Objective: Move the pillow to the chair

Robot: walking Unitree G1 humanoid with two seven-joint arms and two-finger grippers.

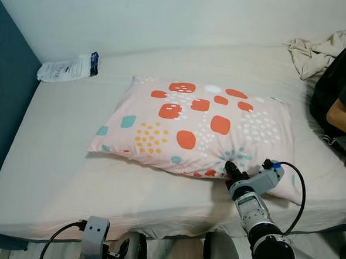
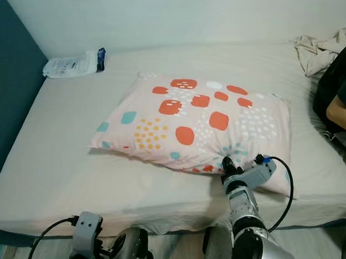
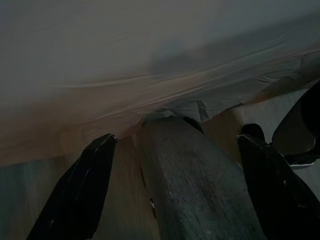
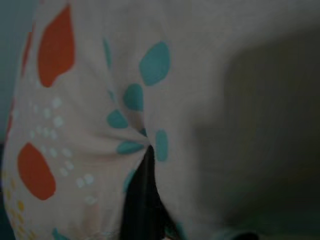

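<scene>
**Right gripper pinching pillow edge on bed**

Pale pink pillow with orange, teal and yellow spots (image 1: 199, 128) lies flat on the cream-sheeted bed (image 1: 54, 157), near its front edge.

Right gripper (image 1: 231, 170) is at the pillow's near edge. In the right wrist view the fabric puckers into radiating folds around one black finger (image 4: 142, 195); fingers closed narrow on the cloth.

Left gripper (image 3: 175, 165) hangs low below the bed's front edge, fingers spread wide, holding nothing.

White plastic packet (image 1: 68, 68) sits at the far left corner. Crumpled beige cloth (image 1: 319, 51) far right, beside a person's arm (image 1: 344, 113).
</scene>
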